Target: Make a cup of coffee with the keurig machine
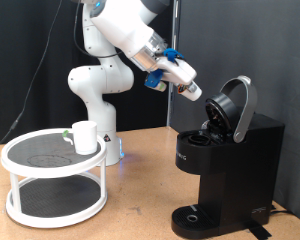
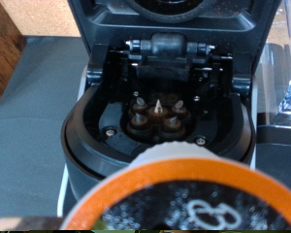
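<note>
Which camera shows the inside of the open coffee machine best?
The wrist view: it looks straight into the coffee machine, showing the pod chamber and its centre needle. The exterior view shows the machine whole from the side, lid raised, and the open chamber shows beneath it.

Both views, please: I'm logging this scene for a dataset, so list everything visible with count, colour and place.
keurig machine: one, black, at the exterior view's right on the table, its domed lid hinged open; the wrist view looks down into its pod chamber.
cup: one, white, on the top tier of the stand at the exterior view's left.
stand: one, white, round with two tiers, at the exterior view's left.
coffee pod: one, orange-rimmed with a dark, white-printed top, close to the wrist camera, above the chamber.
table: one, brown wood, under everything.
end effector: one, white, above the open machine; it is closed on the coffee pod.
</note>
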Robot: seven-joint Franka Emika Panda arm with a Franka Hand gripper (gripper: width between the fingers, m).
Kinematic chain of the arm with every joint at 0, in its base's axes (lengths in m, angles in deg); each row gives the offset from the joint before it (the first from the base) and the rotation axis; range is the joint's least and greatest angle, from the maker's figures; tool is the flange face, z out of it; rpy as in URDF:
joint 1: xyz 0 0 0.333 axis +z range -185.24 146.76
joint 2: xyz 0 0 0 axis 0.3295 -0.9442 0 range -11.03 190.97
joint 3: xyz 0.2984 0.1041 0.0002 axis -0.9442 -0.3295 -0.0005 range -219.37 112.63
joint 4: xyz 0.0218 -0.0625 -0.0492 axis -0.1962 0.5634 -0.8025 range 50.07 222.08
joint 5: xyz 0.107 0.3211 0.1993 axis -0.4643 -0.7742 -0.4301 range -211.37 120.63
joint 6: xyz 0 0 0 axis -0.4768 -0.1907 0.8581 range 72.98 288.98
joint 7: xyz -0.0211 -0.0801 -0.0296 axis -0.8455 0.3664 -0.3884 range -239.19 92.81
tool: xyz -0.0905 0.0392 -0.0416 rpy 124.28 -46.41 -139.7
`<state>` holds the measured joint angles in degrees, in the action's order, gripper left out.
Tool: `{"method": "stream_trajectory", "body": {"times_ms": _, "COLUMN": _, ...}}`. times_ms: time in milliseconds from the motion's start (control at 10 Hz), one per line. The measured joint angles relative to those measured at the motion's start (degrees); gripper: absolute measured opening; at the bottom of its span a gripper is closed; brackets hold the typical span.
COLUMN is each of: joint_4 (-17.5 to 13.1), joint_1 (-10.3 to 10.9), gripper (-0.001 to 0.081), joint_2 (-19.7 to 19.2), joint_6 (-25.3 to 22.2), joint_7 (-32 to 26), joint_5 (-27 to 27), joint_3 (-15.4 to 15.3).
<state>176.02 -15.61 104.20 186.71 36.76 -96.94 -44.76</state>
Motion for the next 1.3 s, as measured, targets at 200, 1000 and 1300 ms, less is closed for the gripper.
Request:
{"method": "stream_trajectory", "body": {"times_ms": 200, "joint_4": 0.2, "joint_1": -0.1, "gripper": 0.0398, "joint_2": -0.1, "joint_6": 0.1, "joint_7": -0.1, "joint_5": 0.3, "joint_3": 0.0}}
{"method": "stream_trajectory", "body": {"times_ms": 1000, "joint_4": 1.4, "joint_1": -0.1, "gripper": 0.0398, "joint_2": -4.3, "joint_6": 5.6, "joint_7": -0.1, "joint_5": 5.0, "joint_3": -2.3}}
{"method": "stream_trajectory", "body": {"times_ms": 1300, "joint_4": 2.1, "joint_1": -0.1, "gripper": 0.0398, "joint_2": -5.7, "joint_6": 8.1, "joint_7": 0.1, "joint_5": 6.4, "joint_3": -3.3}}
